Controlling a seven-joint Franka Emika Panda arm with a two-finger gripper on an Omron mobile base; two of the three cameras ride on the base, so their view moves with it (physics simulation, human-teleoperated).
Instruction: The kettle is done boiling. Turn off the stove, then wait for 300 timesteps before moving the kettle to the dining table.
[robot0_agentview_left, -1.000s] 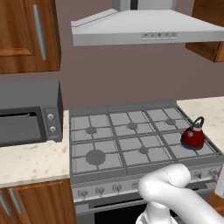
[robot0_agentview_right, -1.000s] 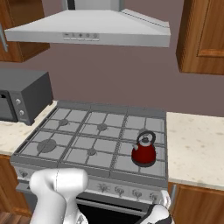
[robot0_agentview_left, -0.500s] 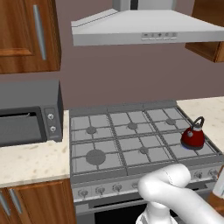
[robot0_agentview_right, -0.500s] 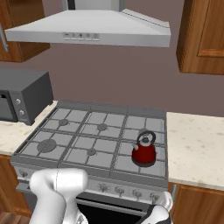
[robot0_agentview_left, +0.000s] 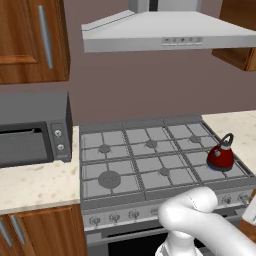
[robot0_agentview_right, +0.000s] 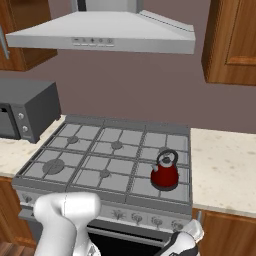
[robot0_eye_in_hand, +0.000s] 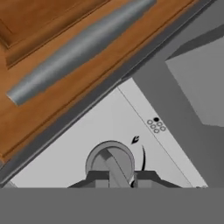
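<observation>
We see one red kettle (robot0_agentview_left: 220, 157) on the front right burner of the stove (robot0_agentview_left: 150, 165), near the stove's right edge, with bare beige surface (robot0_agentview_right: 225, 170) just beside it on that side. The grates hold six burners in two rows of three; the other five are bare, so there is open room to the kettle's left and behind it. A row of knobs runs along the stove's front panel.

In the hand view our hand (robot0_eye_in_hand: 117, 179) is at one round grey knob (robot0_eye_in_hand: 110, 162) on the pale panel, its two dark fingertips (robot0_eye_in_hand: 98, 178) set close on either side of the knob's raised bar, pinching it. A wooden cabinet door with one long grey handle (robot0_eye_in_hand: 78, 48) lies beside the panel.

One grey microwave (robot0_agentview_left: 32, 130) stands on the surface left of the stove, well apart from the kettle. One grey hood (robot0_agentview_right: 107, 35) hangs above the burners, with wooden wall cabinets on both sides. Our white arm (robot0_agentview_left: 200, 225) crosses in front of the stove's lower edge.
</observation>
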